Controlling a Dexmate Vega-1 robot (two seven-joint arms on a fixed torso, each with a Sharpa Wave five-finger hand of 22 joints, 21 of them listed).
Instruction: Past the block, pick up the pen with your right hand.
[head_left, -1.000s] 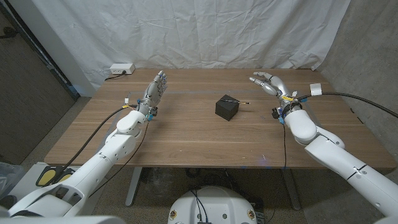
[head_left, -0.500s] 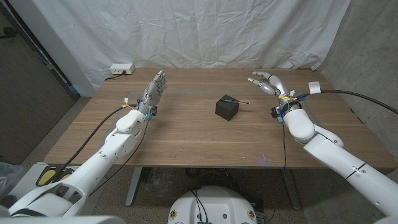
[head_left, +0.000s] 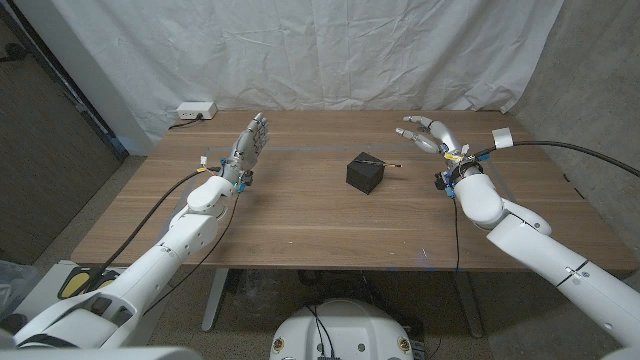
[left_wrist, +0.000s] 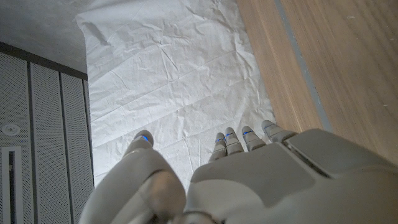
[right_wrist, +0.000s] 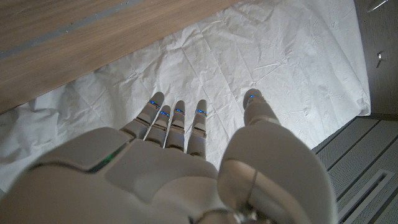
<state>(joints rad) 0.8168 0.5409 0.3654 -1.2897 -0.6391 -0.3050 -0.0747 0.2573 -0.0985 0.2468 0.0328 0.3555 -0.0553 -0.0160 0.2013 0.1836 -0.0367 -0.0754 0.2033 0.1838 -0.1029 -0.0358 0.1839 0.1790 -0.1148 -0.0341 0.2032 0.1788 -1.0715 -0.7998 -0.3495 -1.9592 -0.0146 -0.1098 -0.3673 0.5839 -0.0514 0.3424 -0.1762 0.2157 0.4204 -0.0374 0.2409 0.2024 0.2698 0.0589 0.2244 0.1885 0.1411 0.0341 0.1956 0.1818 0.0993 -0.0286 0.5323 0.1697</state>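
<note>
A black block (head_left: 364, 174) sits mid-desk (head_left: 300, 225), a thin pen (head_left: 381, 161) lying across the top of it. The right hand (head_left: 428, 136) hovers far right, empty, fingers (head_left: 411, 133) spread. The left hand (head_left: 249, 145) stands open at far left.

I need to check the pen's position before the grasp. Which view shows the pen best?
The head view. There the pen lies across the top of the block, its tip pointing toward the right hand. The two wrist views look past their own hands at the table's wood and the white backdrop, so they tell nothing about the pen.
</note>
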